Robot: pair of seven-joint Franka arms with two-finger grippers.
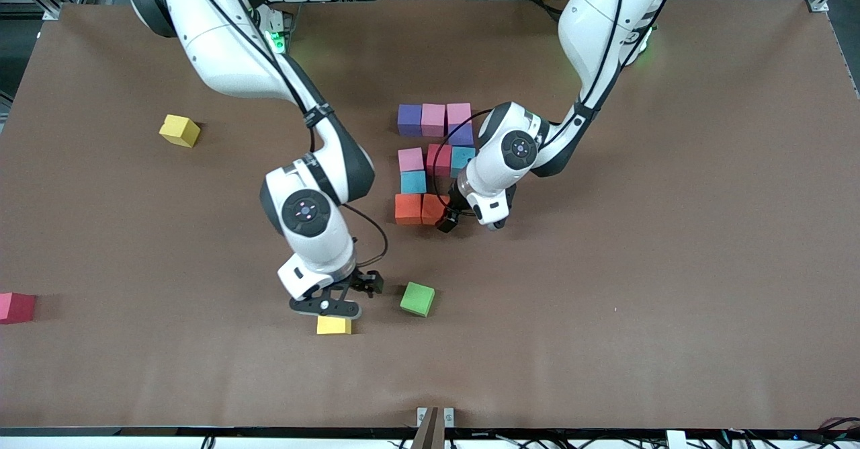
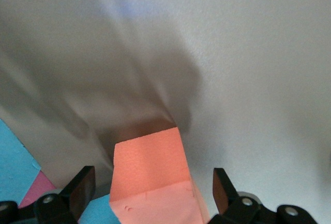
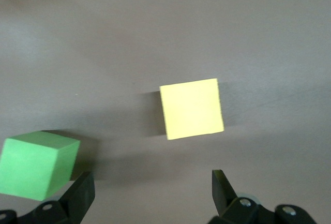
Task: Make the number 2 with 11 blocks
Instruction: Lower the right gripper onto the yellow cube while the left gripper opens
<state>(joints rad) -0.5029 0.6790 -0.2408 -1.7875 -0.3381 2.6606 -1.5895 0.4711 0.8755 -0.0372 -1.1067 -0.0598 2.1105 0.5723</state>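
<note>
The brown matte table [image 1: 672, 234] carries small foam cubes with soft, faintly pitted faces and square edges. Near its middle sits the unfinished number 2 [image 1: 433, 163]: a farthest row of a purple foam cube [image 1: 409, 119] and two pink foam cubes [image 1: 433, 119] [image 1: 459, 113], with a second purple cube [image 1: 462, 136] under the row's end toward the left arm's side. Next comes a row of pink [image 1: 410, 159], red [image 1: 438, 158] and light blue [image 1: 462, 158], then a single light blue cube [image 1: 413, 181], and nearest the front camera two orange foam cubes [image 1: 407, 208] [image 1: 433, 208] side by side.

The left gripper [image 1: 470, 222] stands low at the 3 o'clock end of that orange pair — its black fingers [image 2: 77, 193] spread wide on either side of the second orange cube's top, apart from it, gripping nothing.

The right gripper [image 1: 339, 300] hangs over a yellow foam cube [image 1: 334, 325], fingers [image 3: 77, 193] wide and empty; in the right wrist view that cube [image 3: 191, 108] lies between them, still on the table. A green foam cube [image 1: 417, 298] rests just beside, at about 2 o'clock from the yellow one.

A second yellow cube [image 1: 179, 130] lies tilted toward the right arm's end of the table, and a dark pink cube [image 1: 16, 307] sits at that end's edge, nearer the front camera.
</note>
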